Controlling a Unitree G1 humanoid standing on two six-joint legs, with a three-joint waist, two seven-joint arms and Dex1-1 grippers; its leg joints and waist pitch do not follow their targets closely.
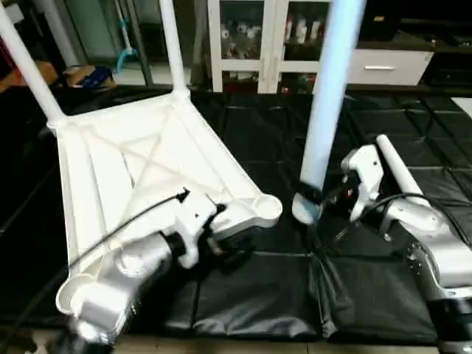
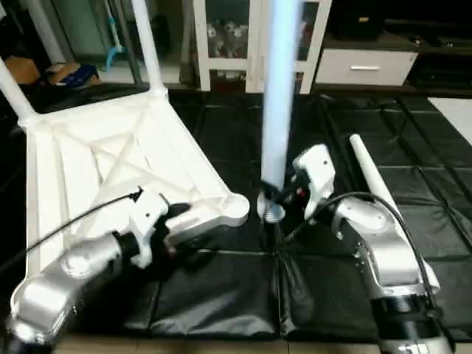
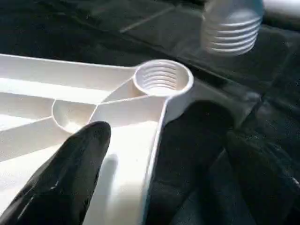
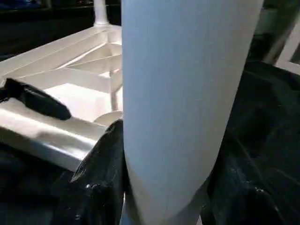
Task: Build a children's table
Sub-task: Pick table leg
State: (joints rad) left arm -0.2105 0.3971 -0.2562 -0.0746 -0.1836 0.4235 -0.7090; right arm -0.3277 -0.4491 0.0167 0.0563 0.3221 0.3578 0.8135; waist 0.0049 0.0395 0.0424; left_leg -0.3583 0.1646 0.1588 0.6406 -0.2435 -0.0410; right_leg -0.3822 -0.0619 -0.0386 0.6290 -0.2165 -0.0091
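Observation:
The children's table tabletop lies upside down on the black mat, ribs up. Two white legs stand in its far corner sockets. Its near right corner socket is threaded and holds nothing. My left gripper is open at that corner, one finger hovering over the ribbed underside and the other outside the rim. My right gripper is shut on a third leg, held upright. The leg's threaded end hangs just to the right of the socket, a little above the mat.
Another white leg lies on the mat behind my right arm. A white glass-door cabinet and a drawer unit stand beyond the mat. Black padded mat covers the floor in front.

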